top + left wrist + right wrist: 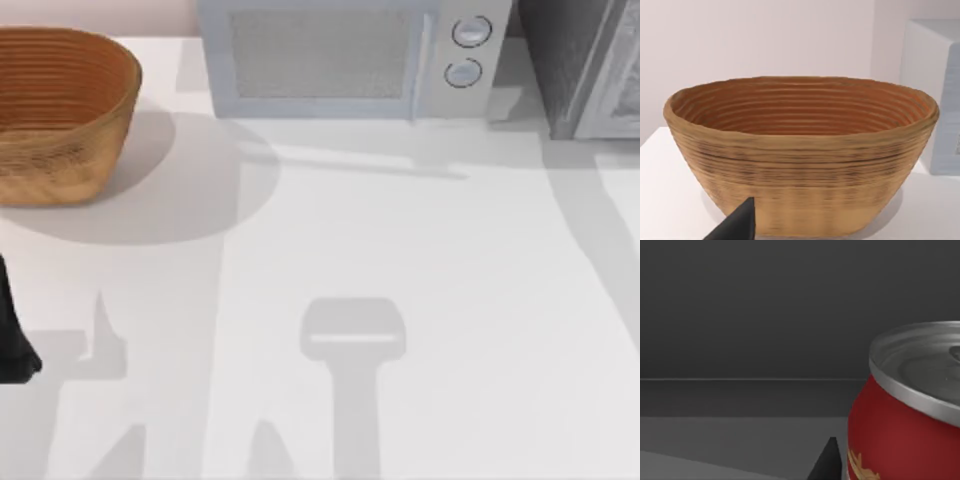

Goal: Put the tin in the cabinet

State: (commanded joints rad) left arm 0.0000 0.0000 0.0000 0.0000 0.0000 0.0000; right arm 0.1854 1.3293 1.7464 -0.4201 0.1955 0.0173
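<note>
- The tin (905, 425) is sitting upright inside a dark grey enclosure, its red side and silver-grey round top looming large in the right wrist view, with a scrap of yellow label showing low on its side.
- One dark fingertip (827, 462) of the right arm's jaws is poking up just beside the tin's side; whether the jaws are clamped on the tin or standing apart from it cannot be told.
- Behind the tin and the fingertip, a flat dark back wall is meeting a grey floor along a thin pale line.
- The cabinet (590, 65), grey and speckled with a pale white-framed door panel, is standing at the far right corner of the worktop (420, 250) in the top view, partly cut off by the edge.
- The left arm (12, 335) is showing as a dark shape at the left edge of the top view.
- A dark tip (737, 222) of the left arm's jaws is pointing towards the wicker basket (800, 155), which is standing close ahead of it; how far these jaws are open cannot be told.
- A light grey microwave (350, 60) with two round knobs is standing at the back of the worktop, between the basket and the cabinet.
</note>
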